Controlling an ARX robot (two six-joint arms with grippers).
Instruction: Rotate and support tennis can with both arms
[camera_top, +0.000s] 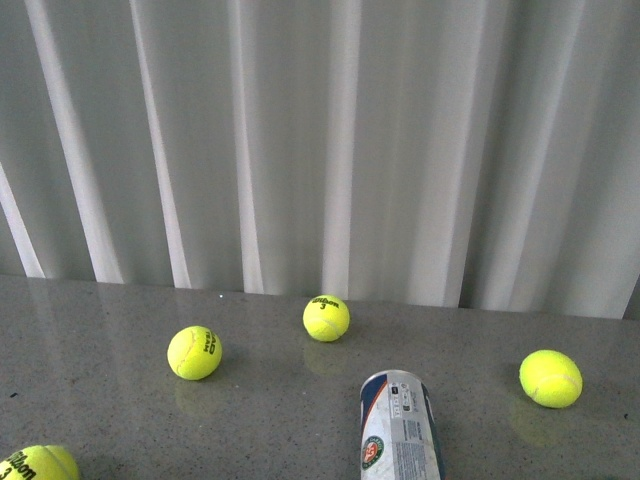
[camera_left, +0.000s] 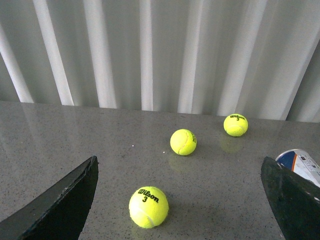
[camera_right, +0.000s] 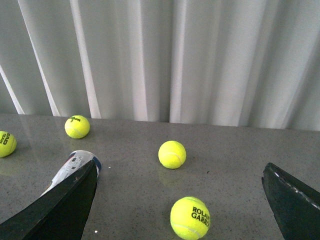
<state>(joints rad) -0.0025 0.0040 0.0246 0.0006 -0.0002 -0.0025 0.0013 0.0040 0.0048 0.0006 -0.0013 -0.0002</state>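
Front view: can (camera_top: 402, 425) lies at six o'clock; my left claw (camera_left: 179, 160) and right claw (camera_right: 180, 165) gape wide, empty.

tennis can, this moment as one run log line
white and blue cylindrical tennis can: lying on side, not gripped | left gripper: open, empty | right gripper: open, empty | yellow tennis balls: scattered around it

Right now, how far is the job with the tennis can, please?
Nothing looks done yet: the tennis can lies on its side on the table, not gripped. In hand: the left gripper and right gripper are both open, with the can at the edge of each wrist view. Still to do: grasp, rotate and support it.
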